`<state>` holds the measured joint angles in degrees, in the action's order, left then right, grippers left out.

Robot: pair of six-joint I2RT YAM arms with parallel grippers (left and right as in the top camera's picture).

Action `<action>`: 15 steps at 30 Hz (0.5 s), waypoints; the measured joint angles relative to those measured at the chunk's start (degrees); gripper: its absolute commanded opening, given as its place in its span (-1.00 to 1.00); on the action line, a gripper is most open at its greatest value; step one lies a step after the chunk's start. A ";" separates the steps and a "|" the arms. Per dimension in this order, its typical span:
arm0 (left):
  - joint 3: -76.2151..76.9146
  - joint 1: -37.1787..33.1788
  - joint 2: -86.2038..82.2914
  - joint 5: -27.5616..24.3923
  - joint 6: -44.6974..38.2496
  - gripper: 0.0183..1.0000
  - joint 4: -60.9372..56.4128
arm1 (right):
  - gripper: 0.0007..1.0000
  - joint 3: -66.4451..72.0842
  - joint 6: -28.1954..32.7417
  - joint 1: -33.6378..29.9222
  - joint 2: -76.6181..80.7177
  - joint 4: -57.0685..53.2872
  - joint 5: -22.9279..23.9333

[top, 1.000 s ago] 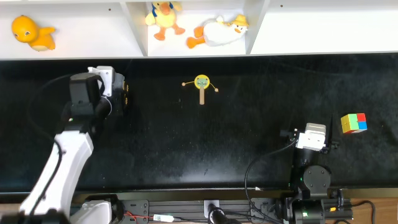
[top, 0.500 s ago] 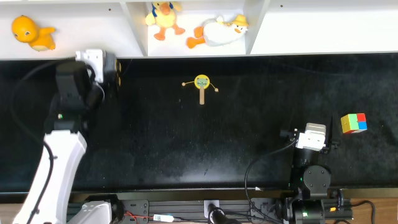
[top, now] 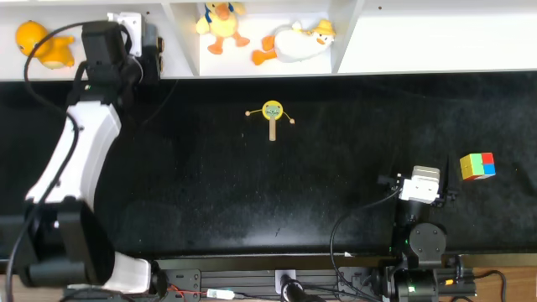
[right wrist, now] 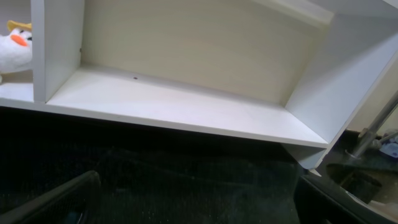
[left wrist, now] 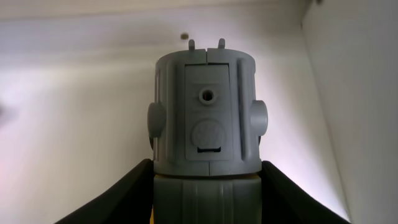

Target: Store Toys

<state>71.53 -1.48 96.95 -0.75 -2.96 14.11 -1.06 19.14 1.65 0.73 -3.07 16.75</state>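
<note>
Matt grey plastic robot toy (left wrist: 206,118), smooth white shelf (right wrist: 186,106), seemingly felt-like black tabletop (top: 252,193).

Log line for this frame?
left gripper shut on grey robot toy at left shelf compartment | right gripper open by its base | table: rattle drum, colour cube | shelved: orange duck, yellow duck, white duck

From above, the left gripper (top: 149,50) hides nearly all of the grey toy (left wrist: 206,115), and its arm's cable crosses the orange duck (top: 38,42). The yellow duck (top: 222,25) loses the top of its head at the top edge. In the left wrist view we see the toy only to its waist; the rest runs off the edge. In the right wrist view the white plush (right wrist: 13,46) is cut by the frame, and the right gripper (right wrist: 199,205) shows its fingers (right wrist: 56,199) as dark blurs at the corners.
</note>
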 measured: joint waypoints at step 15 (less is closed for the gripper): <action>-7.50 0.00 -4.81 1.07 -0.15 1.00 3.65 | 0.99 0.00 -0.02 0.00 0.00 -0.02 -0.02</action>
<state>64.03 -1.48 92.14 0.32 -3.11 17.76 -1.06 19.11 1.65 0.73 -3.09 16.73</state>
